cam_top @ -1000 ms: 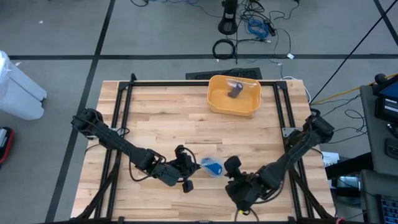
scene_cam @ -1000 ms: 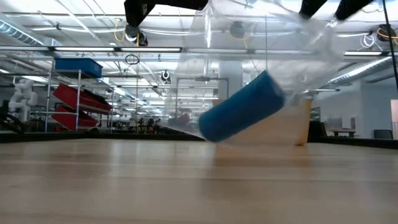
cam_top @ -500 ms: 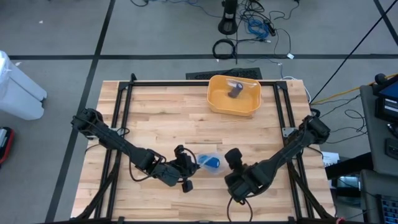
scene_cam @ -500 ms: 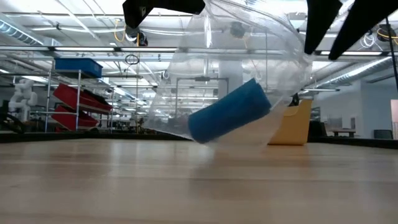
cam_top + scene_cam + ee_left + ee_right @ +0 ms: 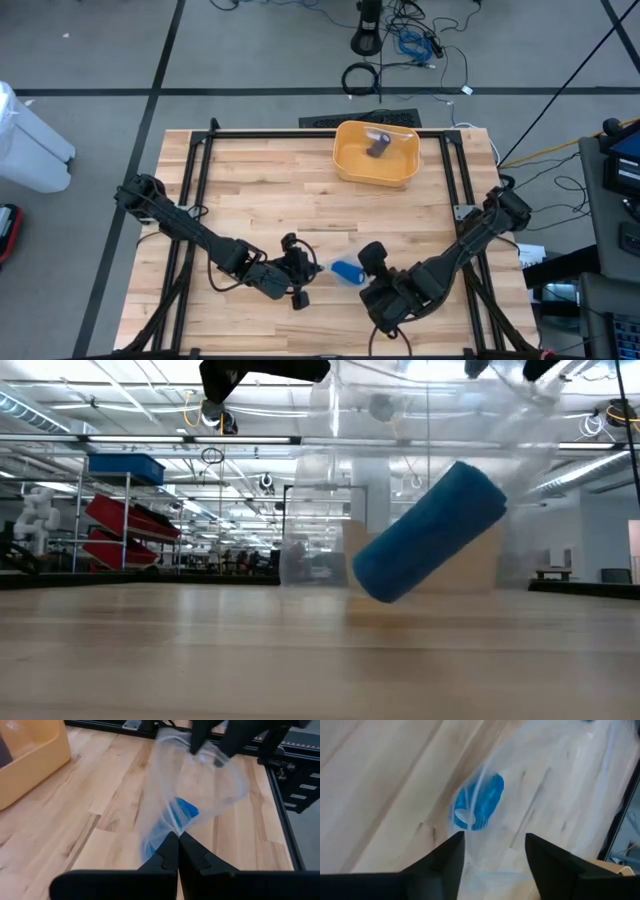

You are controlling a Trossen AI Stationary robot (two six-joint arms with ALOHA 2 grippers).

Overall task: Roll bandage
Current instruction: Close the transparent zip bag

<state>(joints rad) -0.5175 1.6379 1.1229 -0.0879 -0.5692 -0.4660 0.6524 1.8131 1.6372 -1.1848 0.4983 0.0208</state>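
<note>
A blue bandage roll (image 5: 346, 271) lies inside a clear plastic bag (image 5: 200, 785) near the table's front middle. My left gripper (image 5: 305, 268) is shut on the bag's near side. My right gripper (image 5: 372, 258) is over the bag's other side with its fingers (image 5: 445, 855) wide apart, looking down on the roll (image 5: 479, 802) through the film. In the low view the roll (image 5: 430, 532) sits tilted in the raised bag, its lower end close to the tabletop. My left gripper pinches a gathered fold of the bag's film (image 5: 177, 827) between its two fingertips, slanting down from the table's left. The bag spreads away from the fingers, drawn up toward the other arm. My right gripper's fingers (image 5: 200, 737) are at the bag's raised far rim from above. The film runs up to them, but I cannot tell whether they touch it or whether one is inside the mouth.
A yellow bin (image 5: 345, 165) with a dark object (image 5: 378, 146) in it stands at the table's far edge, right of the middle. Black frame rails (image 5: 195, 200) run along the table's left, right and far sides. Bare wood lies between the bin and the grippers.
My right gripper has risen above the bag. The bag's side under it has been drawn up. The roll has shifted inside the bag toward my right gripper, and now sits higher and tilts more steeply. My left gripper has kept its hold.
</note>
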